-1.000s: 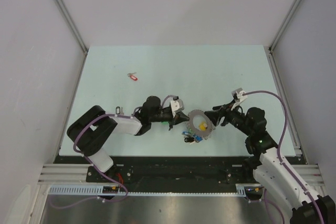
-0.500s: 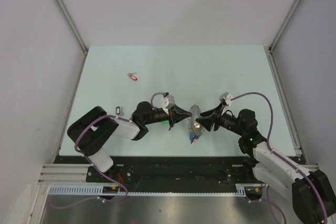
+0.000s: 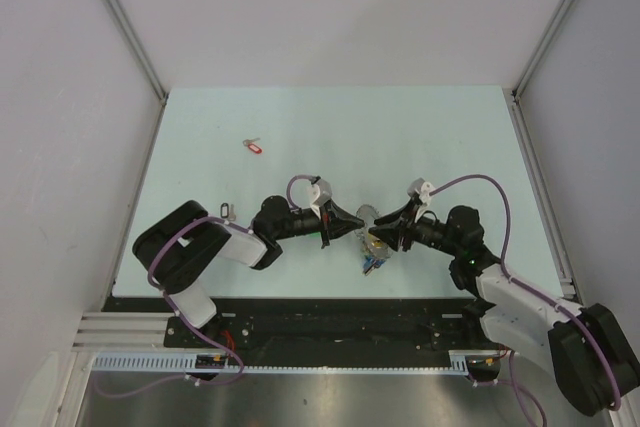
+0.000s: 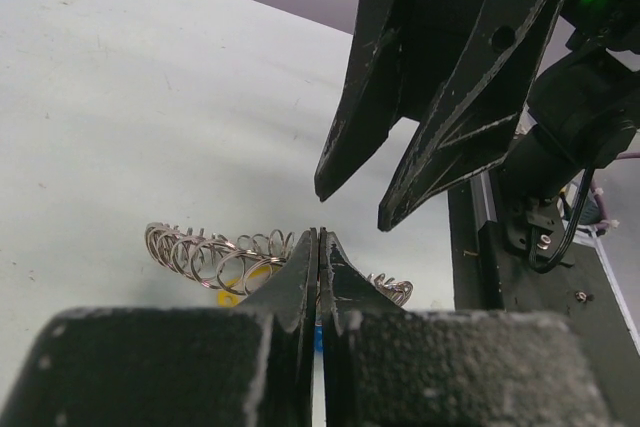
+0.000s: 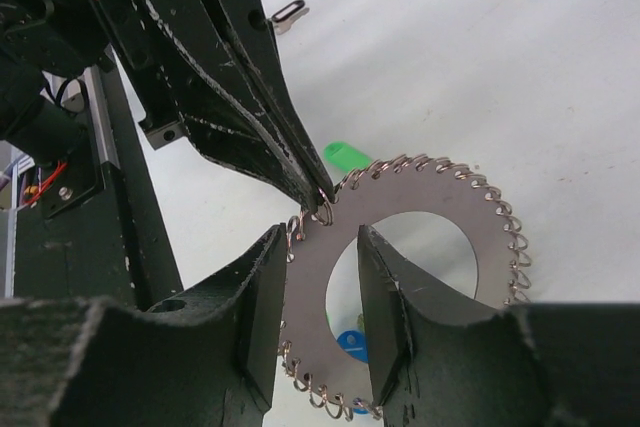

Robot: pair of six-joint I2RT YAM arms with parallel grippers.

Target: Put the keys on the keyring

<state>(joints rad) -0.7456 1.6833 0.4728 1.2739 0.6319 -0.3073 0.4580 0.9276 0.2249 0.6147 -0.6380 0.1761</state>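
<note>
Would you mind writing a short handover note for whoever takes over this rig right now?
Left hand: shut, tips at the keyring rim; what it pinches is unclear.
Right hand: part open at the keyring, held on edge.
Green tag beside the left tips; red key far back, alone.
Done: ring gripped. Left: thread green, then red.

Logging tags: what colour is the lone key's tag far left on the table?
The tag is black; the top external view shows it best.
</note>
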